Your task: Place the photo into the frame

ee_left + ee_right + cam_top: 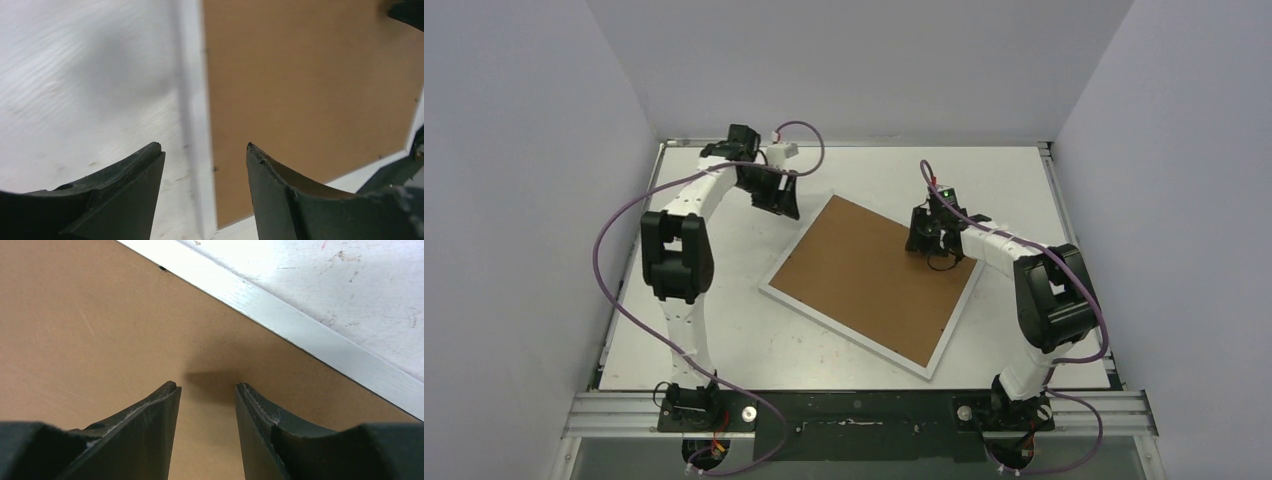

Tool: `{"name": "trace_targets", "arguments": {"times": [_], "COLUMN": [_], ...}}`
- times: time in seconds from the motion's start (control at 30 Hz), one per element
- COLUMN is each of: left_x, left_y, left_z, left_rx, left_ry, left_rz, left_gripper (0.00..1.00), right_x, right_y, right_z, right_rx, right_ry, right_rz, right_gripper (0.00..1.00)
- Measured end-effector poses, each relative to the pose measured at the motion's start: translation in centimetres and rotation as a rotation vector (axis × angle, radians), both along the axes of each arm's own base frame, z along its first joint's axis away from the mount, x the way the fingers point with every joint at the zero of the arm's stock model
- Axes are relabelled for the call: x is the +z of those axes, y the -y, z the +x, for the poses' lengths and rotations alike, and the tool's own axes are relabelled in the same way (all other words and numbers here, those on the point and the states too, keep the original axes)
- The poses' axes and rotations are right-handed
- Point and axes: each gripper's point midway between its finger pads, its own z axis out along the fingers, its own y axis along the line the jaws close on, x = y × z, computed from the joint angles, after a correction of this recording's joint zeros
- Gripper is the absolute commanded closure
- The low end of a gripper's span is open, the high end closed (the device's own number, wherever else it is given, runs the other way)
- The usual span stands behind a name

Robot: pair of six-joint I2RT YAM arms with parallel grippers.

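You are seeing the frame lying back-up on the desk, no photo showing: whether it is inside is unclear. Left gripper and right gripper are hovering released, the left beside the frame and the right over it.

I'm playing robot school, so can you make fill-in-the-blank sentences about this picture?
The frame lies with its ____ board facing up.
The right gripper, over that board, has its jaws ____.
The frame's thin rim is ____.
Missing words: brown, open, white.
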Motion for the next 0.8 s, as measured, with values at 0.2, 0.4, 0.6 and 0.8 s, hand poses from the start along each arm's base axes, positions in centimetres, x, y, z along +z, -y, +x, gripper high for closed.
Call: {"name": "trace_targets", "arguments": {"times": [0.2, 0.4, 0.6, 0.8], "left_x": [0.8, -0.9, -2.2, -2.7], "left_y": [12.1, 17.6, 18.1, 19.8], "left_z": [-5.3, -7.5, -5.9, -6.9], "left_rx": [-0.279, -0.362, -0.333, -0.391], "left_ry": [0.020, -0.004, 0.028, 0.072], "left_rz": [-0.061, -0.103, -0.100, -0.048], "left_gripper": [0.42, 0.44, 0.44, 0.44], "right_x": [0.3, 0.9, 1.4, 2.4], "right_y": [-0.6, 0.0, 1.4, 5.2], "right_z": [0.3, 0.4, 0.5, 2.5], "right_rx": [-0.007, -0.023, -0.051, -0.129], "right_ry": [-0.003, -0.046, -0.084, -0.043], "right_rz": [0.083, 0.212, 0.277, 0.184], "right_gripper": [0.54, 0.52, 0.43, 0.35]}}
